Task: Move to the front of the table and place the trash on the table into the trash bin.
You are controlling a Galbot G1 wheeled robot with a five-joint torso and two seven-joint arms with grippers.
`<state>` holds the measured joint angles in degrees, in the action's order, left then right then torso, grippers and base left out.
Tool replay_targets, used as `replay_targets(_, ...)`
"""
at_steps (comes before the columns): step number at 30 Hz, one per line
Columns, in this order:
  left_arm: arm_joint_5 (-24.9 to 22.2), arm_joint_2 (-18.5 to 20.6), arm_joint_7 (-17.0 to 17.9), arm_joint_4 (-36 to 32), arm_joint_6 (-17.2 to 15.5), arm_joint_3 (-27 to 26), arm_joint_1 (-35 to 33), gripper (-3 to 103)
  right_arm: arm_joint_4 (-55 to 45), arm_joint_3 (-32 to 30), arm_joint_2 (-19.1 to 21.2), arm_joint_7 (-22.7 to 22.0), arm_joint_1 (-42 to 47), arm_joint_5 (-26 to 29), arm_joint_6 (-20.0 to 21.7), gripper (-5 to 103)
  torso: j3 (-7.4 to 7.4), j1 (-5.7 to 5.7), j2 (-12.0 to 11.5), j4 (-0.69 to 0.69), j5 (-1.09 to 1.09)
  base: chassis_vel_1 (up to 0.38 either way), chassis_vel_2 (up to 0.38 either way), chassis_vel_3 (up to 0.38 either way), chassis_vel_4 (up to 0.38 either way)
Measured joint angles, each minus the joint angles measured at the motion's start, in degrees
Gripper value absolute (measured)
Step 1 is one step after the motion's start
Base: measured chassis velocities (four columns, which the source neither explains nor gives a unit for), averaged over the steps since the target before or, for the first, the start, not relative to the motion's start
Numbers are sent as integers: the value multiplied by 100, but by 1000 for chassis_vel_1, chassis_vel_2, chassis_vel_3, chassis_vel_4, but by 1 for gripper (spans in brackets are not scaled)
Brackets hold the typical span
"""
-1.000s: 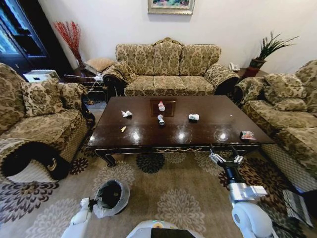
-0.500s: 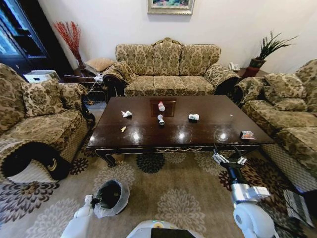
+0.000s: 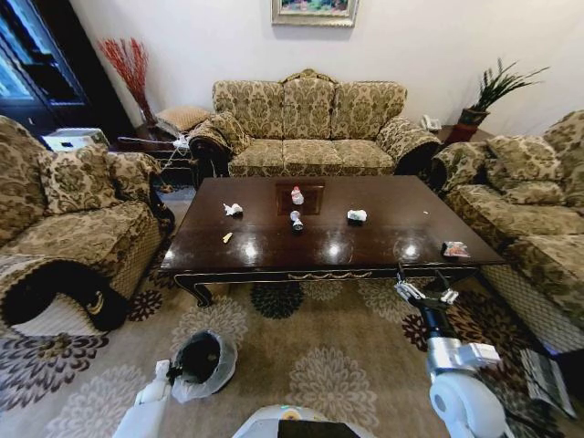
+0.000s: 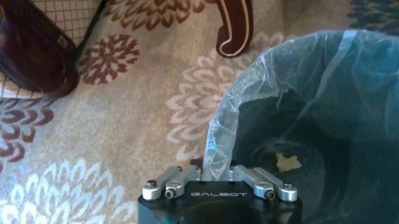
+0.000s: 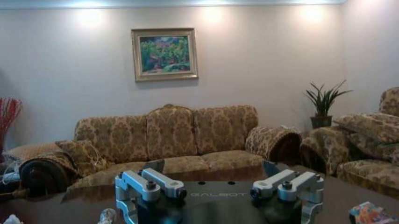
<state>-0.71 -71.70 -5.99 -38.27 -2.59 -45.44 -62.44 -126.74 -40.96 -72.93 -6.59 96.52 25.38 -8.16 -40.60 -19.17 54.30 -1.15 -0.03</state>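
Our left hand (image 4: 209,179) hangs low, pinched closed on the bag-lined rim of the trash bin (image 3: 203,363). Our right hand (image 3: 425,293) reaches forward near the surface's (image 3: 274,246) front edge, well right of the bin, fingers (image 5: 145,184) spread apart.

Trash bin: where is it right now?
In the head view the trash bin sits on the carpet at lower left, short of the table, with the left pincer shut on its bag-lined rim.

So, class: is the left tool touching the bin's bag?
Touching. In the left wrist view the left tool is shut on the bag at the bin's rim, the plastic pinched between its fingers.
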Motion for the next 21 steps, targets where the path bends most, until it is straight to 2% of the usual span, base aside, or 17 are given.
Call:
replay_targets(5,-243,-36,9,-558,-236,5,-332,6,-32,-50,30,-8,20,25,-3,100,0,0,0,-1,2,0,0,0,0)
replay_targets(8,-405,-52,18,-965,-305,5,-594,4,-10,-53,36,-8,-12,-22,-15,100,0,0,0,0,3,0,0,0,0)
replay_targets(12,-674,-73,26,-1633,-502,-1,-1042,4,2,6,2,-7,-21,-96,-35,100,-1,0,0,-4,4,0,0,0,0)
replay_targets(15,-887,-112,104,-2333,-667,-75,-1397,4,-11,44,-11,1,-3,-101,-37,100,-1,0,0,-2,2,0,0,0,0)
replay_targets(16,-887,-112,104,-2333,-667,-75,-1397,4,-11,44,-11,1,-3,-101,-37,100,-1,0,0,-2,2,0,0,0,0)
replay_targets(19,-1165,-218,227,-3356,-1010,-246,-1821,4,58,90,8,19,-74,-80,-35,100,-1,0,0,-2,7,0,0,0,0)
replay_targets(20,-1165,-218,227,-3356,-1010,-246,-1821,4,58,90,8,19,-74,-80,-35,100,-1,0,0,-2,7,0,0,0,0)
replay_targets(21,-1253,-295,294,-3668,-1110,-293,-1924,4,118,126,-7,3,-146,-84,-38,100,0,0,0,-2,5,0,0,0,0)
